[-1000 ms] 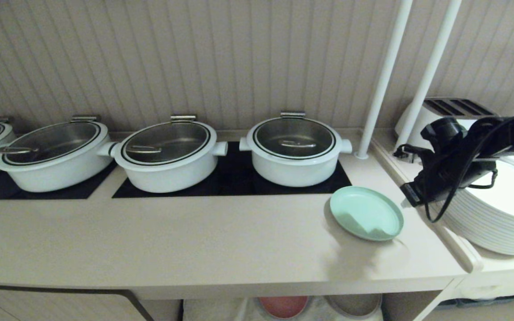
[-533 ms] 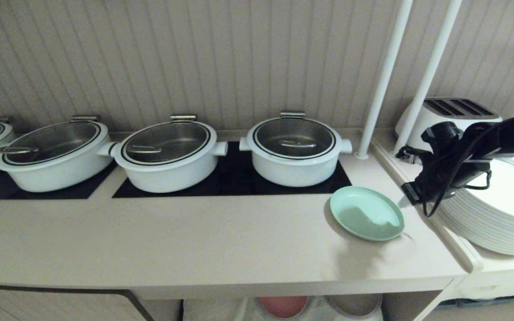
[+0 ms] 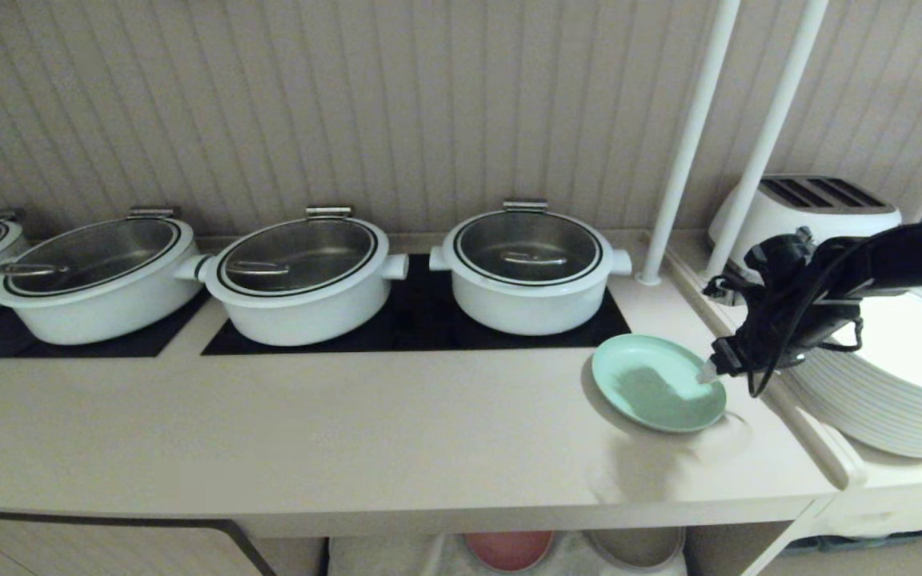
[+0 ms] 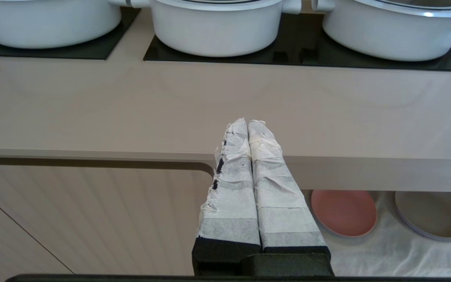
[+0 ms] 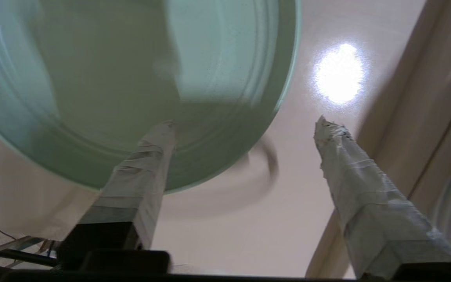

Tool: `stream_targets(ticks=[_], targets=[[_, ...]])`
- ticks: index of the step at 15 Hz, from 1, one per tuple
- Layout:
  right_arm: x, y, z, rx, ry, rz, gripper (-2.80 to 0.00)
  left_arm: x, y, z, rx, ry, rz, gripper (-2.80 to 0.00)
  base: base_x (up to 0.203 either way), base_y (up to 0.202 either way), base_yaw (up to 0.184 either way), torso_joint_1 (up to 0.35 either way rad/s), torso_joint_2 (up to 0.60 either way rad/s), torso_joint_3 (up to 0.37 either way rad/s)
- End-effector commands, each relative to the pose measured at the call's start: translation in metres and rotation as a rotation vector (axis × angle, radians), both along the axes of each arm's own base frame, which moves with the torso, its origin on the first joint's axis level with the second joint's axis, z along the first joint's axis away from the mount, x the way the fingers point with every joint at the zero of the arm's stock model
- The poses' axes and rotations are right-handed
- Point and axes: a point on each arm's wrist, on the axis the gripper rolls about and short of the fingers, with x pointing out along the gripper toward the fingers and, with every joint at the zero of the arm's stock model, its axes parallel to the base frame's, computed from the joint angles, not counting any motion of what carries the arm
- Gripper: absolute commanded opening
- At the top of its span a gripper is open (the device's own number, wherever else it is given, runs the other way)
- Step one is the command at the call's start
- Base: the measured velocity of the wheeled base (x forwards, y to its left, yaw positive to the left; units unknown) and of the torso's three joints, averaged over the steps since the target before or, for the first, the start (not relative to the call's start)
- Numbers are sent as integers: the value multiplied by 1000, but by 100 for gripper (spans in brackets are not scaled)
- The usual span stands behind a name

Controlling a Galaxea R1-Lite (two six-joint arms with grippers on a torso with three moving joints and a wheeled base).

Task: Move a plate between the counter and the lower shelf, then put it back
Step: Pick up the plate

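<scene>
Your round, shallow mint-green plastic plate (image 3: 656,383) lies flat on the long pale beige counter (image 3: 349,432), near the counter's right end and just in front of the rightmost black glass cooktop panel (image 3: 417,320). It is not on the lower shelf.

Your right gripper (image 3: 709,372) hangs over the plate's right rim, reaching in from the right. In the right wrist view its two tape-wrapped fingers (image 5: 143,184) stand wide apart and hold nothing; one finger is over the plate's inner surface, the other over bare counter outside the rim. You cannot tell from these views whether either tip touches the plate or the counter.

Your left gripper (image 4: 248,125) sits parked in front of the counter's front edge, its wrapped fingers pressed together with nothing between them.

Behind the plate, three white round pots with glass lids (image 3: 527,270) stand in a row on the cooktop panels, and part of a fourth shows at the far left. To the right, past a raised beige ledge (image 3: 797,416), sits a stack of large white plates (image 3: 893,400), with a white toaster (image 3: 813,208) behind it.

Below the counter, the cloth-lined lower shelf (image 4: 390,250) holds a pink plate (image 4: 343,212) and a beige plate (image 4: 431,214), side by side.
</scene>
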Motion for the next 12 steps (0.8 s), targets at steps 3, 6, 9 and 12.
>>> stream_targets(ticks=[3,6,9,12], targets=[[10,0,-25,-59,18,-21,0,0,0,0,0,-1,1,-280,0,0,0,0,0,0],[16,1,-37,-63,19,-21,0,0,0,0,0,-1,1,-280,0,0,0,0,0,0],[17,4,-44,-56,31,-23,0,0,0,0,-1,-1,1,-280,0,0,0,0,0,0],[22,8,-47,-47,15,-35,0,0,0,0,0,-1,1,-280,0,0,0,0,0,0]])
